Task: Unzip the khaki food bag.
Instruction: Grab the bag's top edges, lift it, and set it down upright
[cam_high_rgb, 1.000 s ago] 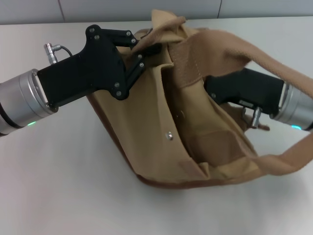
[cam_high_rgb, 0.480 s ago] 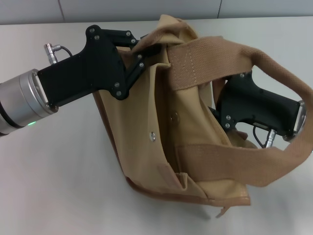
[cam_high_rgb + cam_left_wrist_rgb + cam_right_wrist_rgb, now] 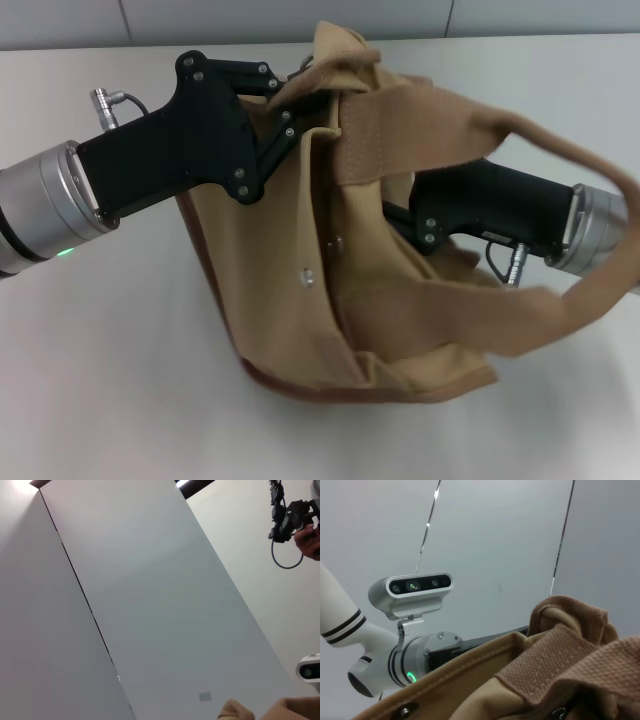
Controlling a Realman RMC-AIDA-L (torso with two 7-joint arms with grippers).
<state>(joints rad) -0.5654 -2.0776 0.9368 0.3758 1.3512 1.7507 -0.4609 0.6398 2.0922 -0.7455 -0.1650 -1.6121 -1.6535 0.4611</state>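
The khaki food bag [image 3: 270, 250] hangs tilted over the table at the centre of the head view, brown-trimmed base [image 3: 300, 385] lowest and a snap button [image 3: 308, 277] on its front. My left gripper [image 3: 298, 98] is shut on the bag's top edge at its far left corner and holds it up. My right gripper [image 3: 395, 225] reaches in from the right under one webbing handle [image 3: 430, 110] and above the other [image 3: 450, 315]; its tip is hidden in the fabric. The bag also shows in the right wrist view [image 3: 530, 680] and the left wrist view [image 3: 280, 711].
The white table [image 3: 100, 380] lies under and around the bag, with a grey wall behind it. The right wrist view shows my left arm [image 3: 420, 660] and its camera [image 3: 412, 592]. The left wrist view shows a person's hand with a device [image 3: 295, 520] far off.
My right gripper pulled right and down, then moved back left into the bag. The bag swung and its handles shifted. My left gripper stayed in place.
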